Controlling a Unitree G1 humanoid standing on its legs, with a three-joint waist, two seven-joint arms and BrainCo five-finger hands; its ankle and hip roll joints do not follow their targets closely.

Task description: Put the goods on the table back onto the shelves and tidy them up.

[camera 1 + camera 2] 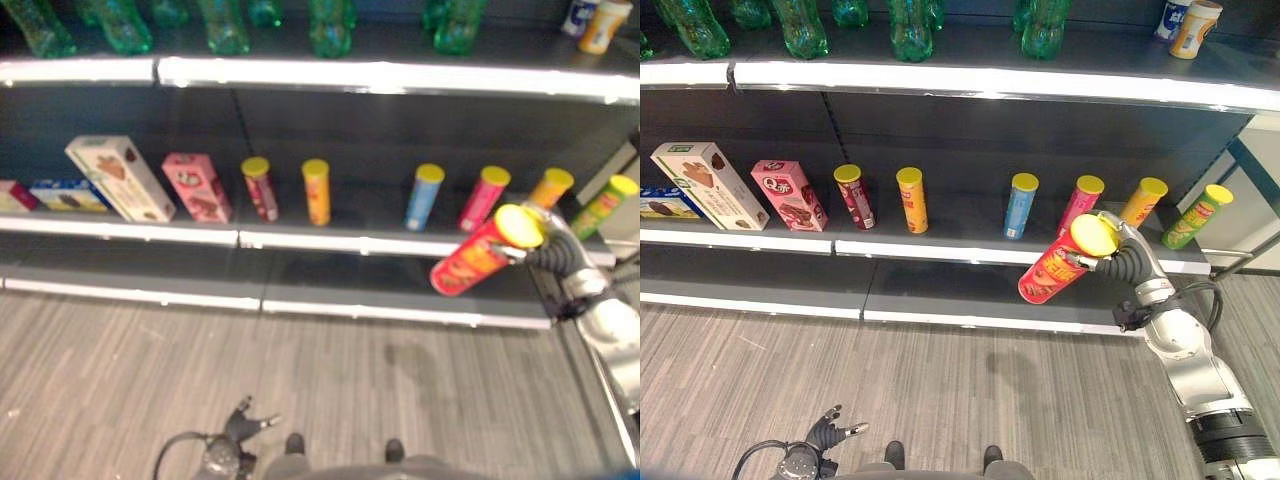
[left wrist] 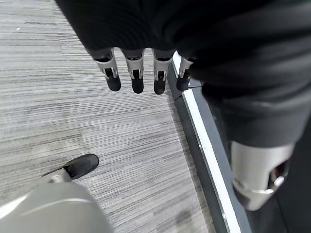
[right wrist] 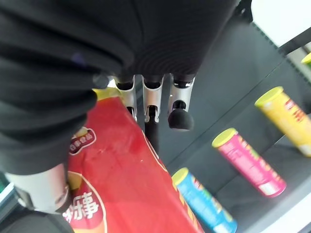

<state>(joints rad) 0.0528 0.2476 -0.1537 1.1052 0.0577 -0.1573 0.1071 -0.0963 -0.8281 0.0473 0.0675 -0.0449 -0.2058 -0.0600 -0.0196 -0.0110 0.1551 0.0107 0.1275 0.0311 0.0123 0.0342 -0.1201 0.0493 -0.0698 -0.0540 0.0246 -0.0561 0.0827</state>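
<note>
Red can (image 1: 1058, 268), yellow-lidded, is grasped in the right hand (image 1: 1118, 256) at centre right, tilted before the middle shelf (image 1: 940, 245). Left hand (image 2: 141, 73) hangs relaxed. Recommend uprighting it into the gap between orange can and blue can.

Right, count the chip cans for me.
7. Six stand on the middle shelf: dark red, orange, blue, pink, yellow-orange, green. The seventh, a red can, is in the right hand.
</note>
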